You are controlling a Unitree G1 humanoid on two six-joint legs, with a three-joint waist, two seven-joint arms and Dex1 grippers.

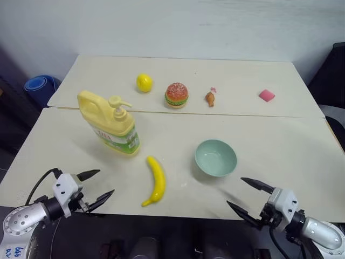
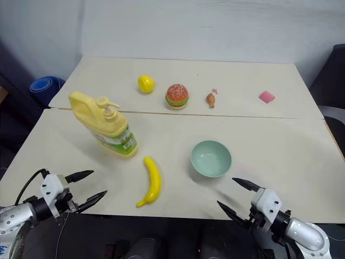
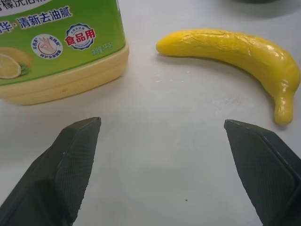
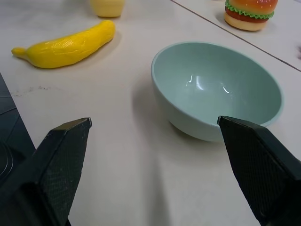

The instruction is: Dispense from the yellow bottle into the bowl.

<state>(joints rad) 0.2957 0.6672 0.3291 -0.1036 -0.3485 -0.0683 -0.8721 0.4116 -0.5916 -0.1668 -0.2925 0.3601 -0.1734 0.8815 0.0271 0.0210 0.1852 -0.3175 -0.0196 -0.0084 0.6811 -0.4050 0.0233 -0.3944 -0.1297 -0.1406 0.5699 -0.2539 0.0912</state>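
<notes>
The yellow bottle (image 1: 110,123) stands upright on the near table's left half, its pump top pointing right and its green-white label (image 3: 51,37) facing me. The mint-green bowl (image 1: 215,157) sits empty to its right, also seen close up as bowl (image 4: 216,89). My left gripper (image 1: 97,187) hovers open at the table's near left edge, short of the bottle. My right gripper (image 1: 249,196) hangs open at the near right edge, just in front of the bowl. Neither holds anything.
A banana (image 1: 156,181) lies between bottle and bowl near the front edge. On the far table sit a lemon (image 1: 144,82), a toy burger (image 1: 176,95), a small chicken leg (image 1: 209,98) and a pink block (image 1: 266,95). A blue roll (image 1: 39,86) lies left of the tables.
</notes>
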